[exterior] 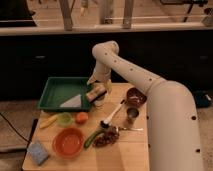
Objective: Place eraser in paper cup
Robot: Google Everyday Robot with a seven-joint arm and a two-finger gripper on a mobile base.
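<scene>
My gripper (pixel 96 94) hangs at the right edge of the green tray (pixel 56 86), well above the table. Directly under it stands a small white cylinder that looks like the paper cup (pixel 99 104), mostly covered by a tan block with a dark underside. That block looks like the eraser. The shiny metal cup (pixel 132 115) stands further right, apart from the gripper.
A white sheet (pixel 72 102) lies in the tray. On the table are a small green bowl (pixel 64 119), an orange (pixel 82 117), a banana (pixel 47 122), an orange bowl (pixel 68 142), a blue sponge (pixel 38 152), a green vegetable (pixel 92 139), a spoon (pixel 112 115) and a dark red bowl (pixel 135 96).
</scene>
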